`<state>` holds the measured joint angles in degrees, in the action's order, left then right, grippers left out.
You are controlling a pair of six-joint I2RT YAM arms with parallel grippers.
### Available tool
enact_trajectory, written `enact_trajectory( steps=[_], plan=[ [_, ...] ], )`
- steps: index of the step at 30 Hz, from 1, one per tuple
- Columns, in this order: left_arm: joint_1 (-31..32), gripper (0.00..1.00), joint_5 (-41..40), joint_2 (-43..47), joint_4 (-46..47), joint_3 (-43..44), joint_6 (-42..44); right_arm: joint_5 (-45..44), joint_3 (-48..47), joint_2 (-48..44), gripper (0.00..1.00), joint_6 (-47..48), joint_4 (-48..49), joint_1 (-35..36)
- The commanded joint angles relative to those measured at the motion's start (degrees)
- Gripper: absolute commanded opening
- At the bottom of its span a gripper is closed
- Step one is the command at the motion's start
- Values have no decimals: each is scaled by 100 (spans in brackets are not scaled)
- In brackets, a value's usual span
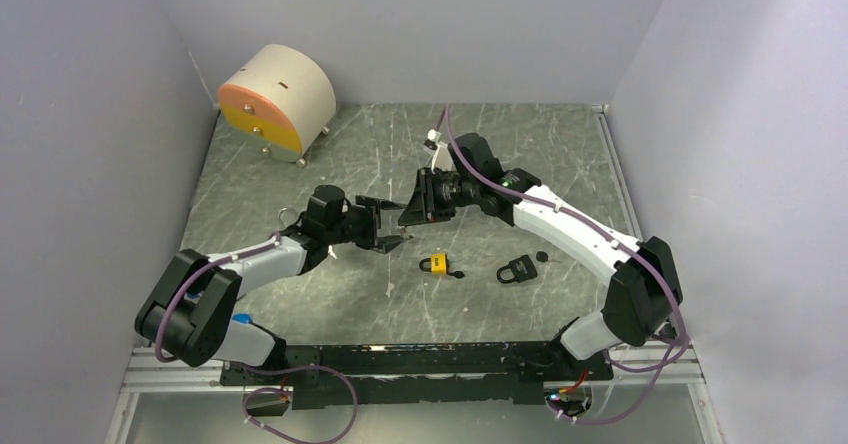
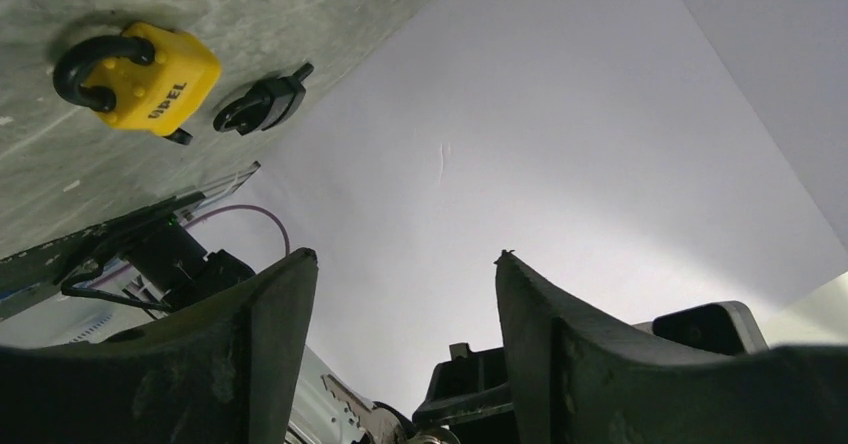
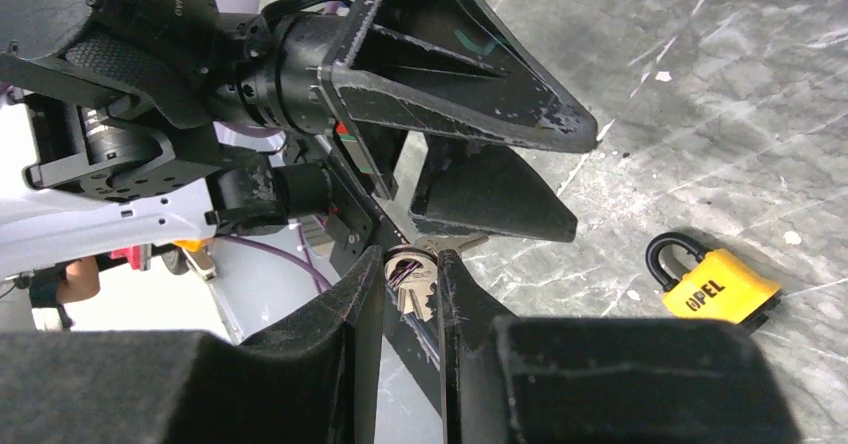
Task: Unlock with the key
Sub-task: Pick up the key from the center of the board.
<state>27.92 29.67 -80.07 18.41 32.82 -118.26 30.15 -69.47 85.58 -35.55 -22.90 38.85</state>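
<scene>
A yellow padlock (image 1: pixel 435 263) with a black shackle lies on the grey table, and a black padlock (image 1: pixel 517 269) lies to its right. Both show in the left wrist view, yellow (image 2: pixel 140 79) and black (image 2: pixel 262 104). My right gripper (image 1: pixel 410 209) is shut on a bunch of silver keys (image 3: pixel 410 282) on a ring, held above the table. One key blade sticks out past the fingertips (image 3: pixel 372 276). My left gripper (image 1: pixel 385 226) is open and empty, tip to tip with the right gripper. Its fingers (image 3: pixel 460 84) sit just beyond the keys, which also show in the left wrist view (image 2: pixel 372 419).
A beige drum (image 1: pixel 278 96) with an orange and yellow face stands at the back left. A small black piece (image 1: pixel 543 256) lies beside the black padlock. Walls close in the table (image 1: pixel 300 294) on the left, back and right.
</scene>
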Motion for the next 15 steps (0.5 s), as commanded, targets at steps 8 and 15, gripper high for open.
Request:
enact_trajectory(
  steps=[8, 15],
  plan=[
    [104, 52, -50, 621, -22, -91, -507, -140, -191, -272, 0, 41, 187, 86],
    [105, 73, 30, 784, -422, -104, -418, -183, -227, -255, 1, 0, 304, 84]
  ],
)
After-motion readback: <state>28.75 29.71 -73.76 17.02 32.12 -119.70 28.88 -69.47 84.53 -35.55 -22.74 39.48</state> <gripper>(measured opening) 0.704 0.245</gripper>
